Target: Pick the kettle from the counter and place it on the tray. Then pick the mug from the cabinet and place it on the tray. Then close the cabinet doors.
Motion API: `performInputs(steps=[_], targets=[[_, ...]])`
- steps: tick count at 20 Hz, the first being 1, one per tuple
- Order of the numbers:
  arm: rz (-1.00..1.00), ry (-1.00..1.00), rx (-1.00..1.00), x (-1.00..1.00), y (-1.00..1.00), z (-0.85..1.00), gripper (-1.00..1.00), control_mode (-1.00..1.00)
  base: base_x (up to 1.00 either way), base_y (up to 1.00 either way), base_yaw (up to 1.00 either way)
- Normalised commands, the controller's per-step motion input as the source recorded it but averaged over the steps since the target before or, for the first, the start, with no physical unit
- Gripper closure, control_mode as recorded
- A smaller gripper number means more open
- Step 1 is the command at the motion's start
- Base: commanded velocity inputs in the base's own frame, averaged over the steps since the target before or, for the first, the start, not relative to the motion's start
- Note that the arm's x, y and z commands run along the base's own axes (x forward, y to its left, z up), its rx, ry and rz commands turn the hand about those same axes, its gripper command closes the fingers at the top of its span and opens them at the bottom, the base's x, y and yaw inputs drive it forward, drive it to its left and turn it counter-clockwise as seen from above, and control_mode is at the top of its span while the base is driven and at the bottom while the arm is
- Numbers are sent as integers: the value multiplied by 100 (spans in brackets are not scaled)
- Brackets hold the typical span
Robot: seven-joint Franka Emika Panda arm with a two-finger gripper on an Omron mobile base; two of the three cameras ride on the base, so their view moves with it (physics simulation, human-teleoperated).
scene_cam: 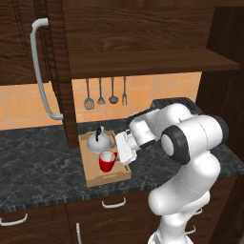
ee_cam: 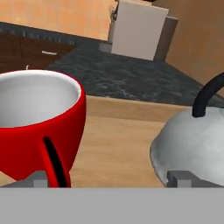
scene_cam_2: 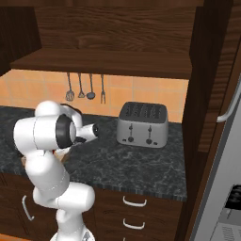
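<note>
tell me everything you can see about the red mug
The red mug is small and glossy, bright red outside with a pale inside and a looped handle. It stands upright and looks empty on the wooden tray, just in front of the kettle, apart from it. The open end effector sits beside it, not gripping.

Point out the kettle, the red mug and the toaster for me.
kettle (scene_cam: 100,141), left base view, on its silver dome.
mug (scene_cam: 106,163), left base view, on its red side wall.
toaster (scene_cam_2: 142,128), right base view, on its front face.
</note>
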Motion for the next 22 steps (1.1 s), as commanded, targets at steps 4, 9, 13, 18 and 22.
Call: performInputs(steps=[4,9,13,18,22], targets=[[24,1,-12,-4,-9,-24,-100,-100,0,0,0],[30,2,-2,-22,-21,-28,-100,-100,0,0,0],[31,3,-2,-26,-13,-14,-100,-100,0,0,0],[12,-3,0,-3,-5,18,-100,-100,0,0,0],[0,-8,0,-25,-18,34,-100,-100,0,0,0]])
